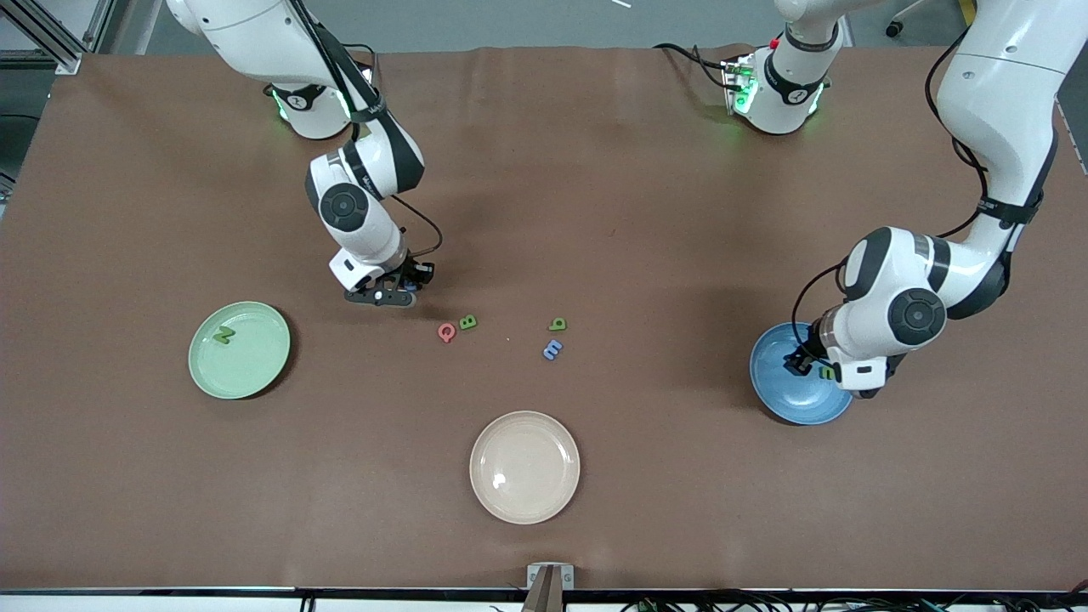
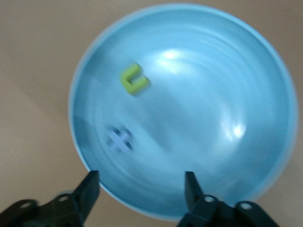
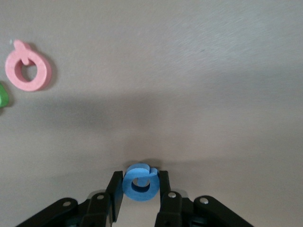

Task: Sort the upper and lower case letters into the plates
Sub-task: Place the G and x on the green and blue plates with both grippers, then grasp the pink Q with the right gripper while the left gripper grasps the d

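My right gripper [image 1: 405, 297] is low at the table, between the light green plate [image 1: 255, 365] and the loose letters, and is shut on a round blue letter [image 3: 139, 182]. The green plate holds a dark green letter [image 1: 224, 335]. My left gripper [image 2: 141, 189] hangs open and empty over the blue plate [image 2: 213, 94], near its rim. A yellow-green letter [image 2: 134, 79] and a pale purple letter [image 2: 120, 139] lie in that plate. A pink Q [image 1: 446, 331], a green B [image 1: 468, 322], another green letter [image 1: 557, 324] and a blue letter [image 1: 552, 349] lie loose mid-table.
A cream plate [image 1: 524, 501] sits nearer to the front camera than the loose letters. The blue plate [image 1: 786, 399] is toward the left arm's end of the table and the green plate toward the right arm's end. Brown table [image 1: 637, 212] lies bare between the arm bases.
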Motion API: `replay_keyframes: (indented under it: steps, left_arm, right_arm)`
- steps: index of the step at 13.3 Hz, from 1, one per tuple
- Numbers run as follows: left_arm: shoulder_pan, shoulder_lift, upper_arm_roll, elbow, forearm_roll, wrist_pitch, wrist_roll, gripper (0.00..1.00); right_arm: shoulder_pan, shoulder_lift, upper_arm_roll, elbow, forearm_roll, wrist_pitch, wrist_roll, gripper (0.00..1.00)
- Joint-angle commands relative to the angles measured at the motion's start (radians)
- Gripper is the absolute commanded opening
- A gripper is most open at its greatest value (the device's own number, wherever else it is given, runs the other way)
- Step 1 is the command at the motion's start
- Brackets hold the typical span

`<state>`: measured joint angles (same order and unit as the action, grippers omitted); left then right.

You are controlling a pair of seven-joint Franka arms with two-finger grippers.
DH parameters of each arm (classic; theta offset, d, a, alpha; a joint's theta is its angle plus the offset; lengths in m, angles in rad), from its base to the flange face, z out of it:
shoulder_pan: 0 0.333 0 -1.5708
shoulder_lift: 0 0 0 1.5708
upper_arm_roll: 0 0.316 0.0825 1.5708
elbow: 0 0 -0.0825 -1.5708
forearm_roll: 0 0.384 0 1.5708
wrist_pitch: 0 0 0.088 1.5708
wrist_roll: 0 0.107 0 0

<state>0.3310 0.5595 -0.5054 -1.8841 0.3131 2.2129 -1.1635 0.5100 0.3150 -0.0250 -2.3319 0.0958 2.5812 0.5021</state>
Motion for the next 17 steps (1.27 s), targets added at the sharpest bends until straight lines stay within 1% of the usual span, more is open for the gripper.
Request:
replay_keyframes:
  steps: [1,2,4,5,6,7,8,9,10,11,12,13,15,16,17]
  left_arm:
    - [-0.004,-0.024,-0.117,0.006,0.012,-0.021,-0.06,0.99]
    - [-0.024,-0.02,-0.171,0.011,0.014,-0.022,-0.071,0.99]
    - [-0.148,-0.004,-0.179,0.063,0.015,-0.019,-0.132,0.99]
    - [-0.206,0.023,-0.177,0.103,0.014,-0.018,-0.174,0.99]
    - [-0.274,0.072,-0.174,0.155,0.018,-0.016,-0.235,0.98]
    - [-0.347,0.106,-0.159,0.198,0.055,-0.018,-0.289,0.97]
    - [-0.419,0.134,-0.127,0.233,0.105,-0.018,-0.32,0.97]
    - [-0.488,0.157,-0.093,0.267,0.128,-0.016,-0.327,0.96]
    - [-0.554,0.183,-0.059,0.305,0.133,-0.018,-0.331,0.91]
    - [-0.619,0.198,-0.007,0.356,0.127,-0.018,-0.328,0.91]
    - [-0.659,0.212,0.03,0.388,0.12,-0.018,-0.323,0.91]
    - [-0.685,0.242,0.039,0.428,0.123,-0.013,-0.311,0.91]
    - [-0.725,0.321,0.041,0.525,0.12,-0.012,-0.247,0.91]
    - [-0.742,0.348,0.041,0.557,0.119,-0.012,-0.243,0.91]
    - [-0.748,0.355,0.041,0.56,0.121,-0.012,-0.239,0.91]
  right_arm:
    - [-0.086,-0.158,-0.003,-0.03,-0.007,-0.117,-0.066,0.12]
    - [-0.138,-0.201,-0.006,-0.023,-0.022,-0.171,-0.124,0.12]
    - [-0.253,-0.234,-0.009,0.003,-0.094,-0.242,-0.233,0.12]
    - [-0.319,-0.232,-0.009,0.022,-0.125,-0.271,-0.308,0.13]
    - [-0.381,-0.228,-0.009,0.035,-0.139,-0.274,-0.397,0.13]
    - [-0.443,-0.223,-0.007,0.042,-0.139,-0.267,-0.503,0.13]
    - [-0.505,-0.215,-0.007,0.06,-0.139,-0.263,-0.605,0.13]
    - [-0.554,-0.194,-0.007,0.075,-0.14,-0.259,-0.673,0.13]
    - [-0.592,-0.173,-0.007,0.092,-0.139,-0.257,-0.729,0.13]
    - [-0.623,-0.144,-0.007,0.107,-0.139,-0.256,-0.781,0.13]
    - [-0.654,-0.114,-0.007,0.117,-0.139,-0.248,-0.818,0.13]
    - [-0.677,-0.079,-0.006,0.117,-0.137,-0.206,-0.847,0.13]
    - [-0.691,-0.019,-0.006,0.118,-0.136,-0.121,-0.884,0.13]
    - [-0.691,-0.002,-0.006,0.118,-0.134,-0.098,-0.884,0.13]
    - [-0.691,0.012,-0.006,0.118,-0.133,-0.087,-0.884,0.13]
